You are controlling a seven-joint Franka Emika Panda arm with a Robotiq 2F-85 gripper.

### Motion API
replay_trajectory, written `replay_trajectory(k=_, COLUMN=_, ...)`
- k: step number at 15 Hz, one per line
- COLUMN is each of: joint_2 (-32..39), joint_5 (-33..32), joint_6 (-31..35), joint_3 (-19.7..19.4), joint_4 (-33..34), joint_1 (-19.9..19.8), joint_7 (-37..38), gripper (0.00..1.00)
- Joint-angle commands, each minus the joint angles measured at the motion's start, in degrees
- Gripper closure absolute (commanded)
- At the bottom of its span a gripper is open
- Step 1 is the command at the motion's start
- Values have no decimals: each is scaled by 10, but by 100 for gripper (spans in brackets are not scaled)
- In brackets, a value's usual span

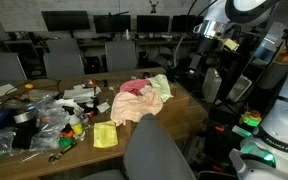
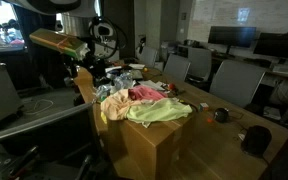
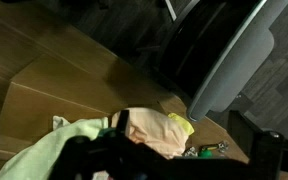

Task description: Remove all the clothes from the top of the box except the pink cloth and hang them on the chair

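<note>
Two clothes lie heaped on the box [image 2: 154,148]: peach garment [image 2: 112,106], mint-green garment [image 2: 162,113], pink cloth [image 2: 144,94] between them. We see the gripper [image 1: 212,42] raised well above, jaws spread wide, holding nothing. Grey chair [image 1: 154,152] stands beside the box.

Clothes [image 2: 160,113] and pink cloth [image 2: 144,95] atop box [image 2: 154,150]

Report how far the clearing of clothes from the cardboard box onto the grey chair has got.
Done: nothing; the large peach-orange garment and the pale mint-green garment lie on the brown cardboard box with the rose-pink cloth. In hand: nothing; the gripper hangs open, apart from them. Left: hang both on the dark grey padded chair, which is bare.
</note>
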Motion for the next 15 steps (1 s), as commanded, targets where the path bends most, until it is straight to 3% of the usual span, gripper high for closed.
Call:
replay_trajectory(k=1, joint_2=1, joint_5=7, joint_6=-2, joint_3=9, joint_4=1, joint_1=-9, joint_7=-6, gripper=0)
replay_trajectory(k=9, joint_2=8, joint_5=3, joint_6=0, joint_3=15, joint_4=8, joint_1=-13, joint_7=3, gripper=0)
replay_trajectory(k=15, joint_2=118, joint_5=-3, joint_6=52, joint_3=55, joint_4=118, joint_1=-41, joint_7=106, gripper=0)
